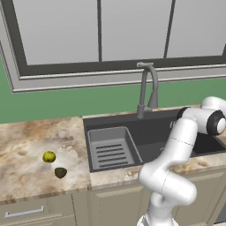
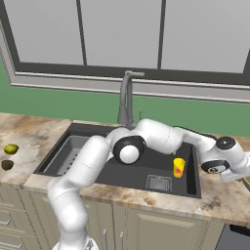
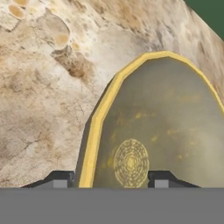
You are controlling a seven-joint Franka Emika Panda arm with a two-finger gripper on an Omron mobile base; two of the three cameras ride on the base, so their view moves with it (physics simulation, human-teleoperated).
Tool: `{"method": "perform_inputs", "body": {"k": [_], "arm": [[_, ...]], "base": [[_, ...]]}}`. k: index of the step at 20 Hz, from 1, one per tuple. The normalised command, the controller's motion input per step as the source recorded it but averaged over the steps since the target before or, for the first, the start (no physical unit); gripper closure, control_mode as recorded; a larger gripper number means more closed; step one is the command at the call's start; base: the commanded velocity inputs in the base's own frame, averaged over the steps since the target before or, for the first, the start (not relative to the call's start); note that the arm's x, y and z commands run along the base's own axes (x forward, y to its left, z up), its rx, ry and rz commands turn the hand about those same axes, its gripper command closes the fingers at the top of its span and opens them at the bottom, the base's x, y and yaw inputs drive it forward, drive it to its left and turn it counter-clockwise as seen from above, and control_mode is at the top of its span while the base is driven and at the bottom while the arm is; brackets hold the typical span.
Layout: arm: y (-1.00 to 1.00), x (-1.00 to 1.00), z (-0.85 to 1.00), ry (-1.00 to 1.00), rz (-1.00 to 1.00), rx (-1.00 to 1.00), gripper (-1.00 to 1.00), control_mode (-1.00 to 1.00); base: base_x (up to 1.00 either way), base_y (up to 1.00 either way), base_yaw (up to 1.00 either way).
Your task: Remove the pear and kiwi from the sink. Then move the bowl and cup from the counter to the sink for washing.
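My gripper [image 3: 109,179] hangs low over the counter [image 3: 43,87] right of the sink [image 2: 141,176]. Its two fingers stand apart, straddling the near rim of the tan-yellow bowl [image 3: 166,113]; the rim lies closer to the left finger, and a gap shows on the other side. The bowl's inside has a round patterned mark. A small yellow cup [image 2: 179,167] stands upright in the sink's right part. On the counter left of the sink lie the yellow-green pear [image 1: 49,156] and, just in front of it, the dark kiwi [image 1: 60,172].
A ribbed grey tray insert [image 1: 110,150] fills the sink's left side, and a tall gooseneck faucet [image 1: 148,88] rises behind the basin. My arm stretches across the sink toward the right. A window and green wall back the counter.
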Motion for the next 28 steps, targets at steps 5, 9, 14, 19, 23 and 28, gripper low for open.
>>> {"method": "perform_inputs", "body": {"k": [5,9,14,19,23,28], "arm": [[-0.08,0.00,0.00,0.00,0.00,0.00,1.00,-1.00],[-0.05,-0.02,0.00,0.00,0.00,0.00,1.00,-1.00],[0.06,-0.19,0.21,-0.03,0.00,0.00,1.00,-1.00],[0.16,-0.24,0.33,-0.01,0.00,0.00,1.00,-1.00],[0.24,-0.29,0.29,0.00,0.01,0.00,1.00,-1.00],[0.37,-0.28,0.23,0.00,0.03,-0.01,1.00,-1.00]], "base": [[0.00,0.00,0.00],[0.00,0.00,0.00],[0.00,0.00,0.00],[0.00,0.00,0.00],[0.00,0.00,0.00],[0.00,0.00,0.00]]}}
